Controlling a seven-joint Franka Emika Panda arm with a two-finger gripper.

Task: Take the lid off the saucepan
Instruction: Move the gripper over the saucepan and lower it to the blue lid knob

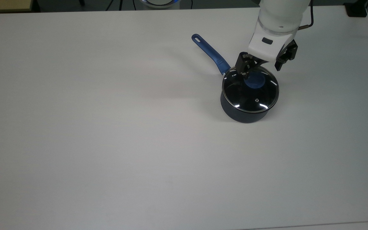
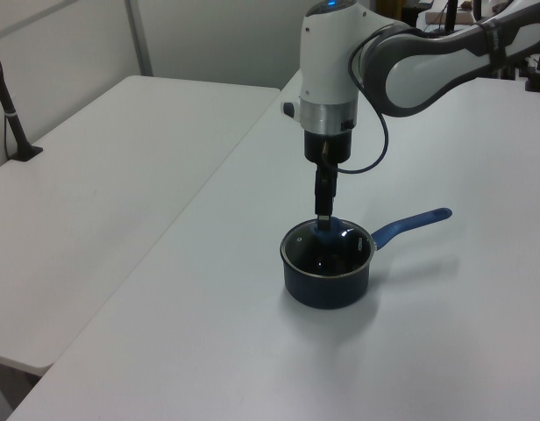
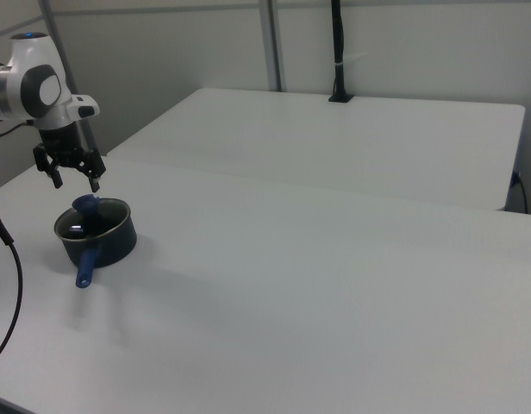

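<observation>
Below the black, matt-fingered gripper point(image 1: 262, 71) with glossy white plastic casing: round clear glass lid point(image 1: 250, 92), shiny with glints, thin bright metal rim, matt blue knob point(image 1: 255, 80). Under it, small dark navy saucepan point(image 1: 240, 114), satin-smooth. Around, matt white tabletop point(image 1: 107, 127).

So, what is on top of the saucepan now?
The glass lid sits on the saucepan, blue knob up. The open gripper hangs just above the knob. Through the glass, the inside looks dark.
</observation>
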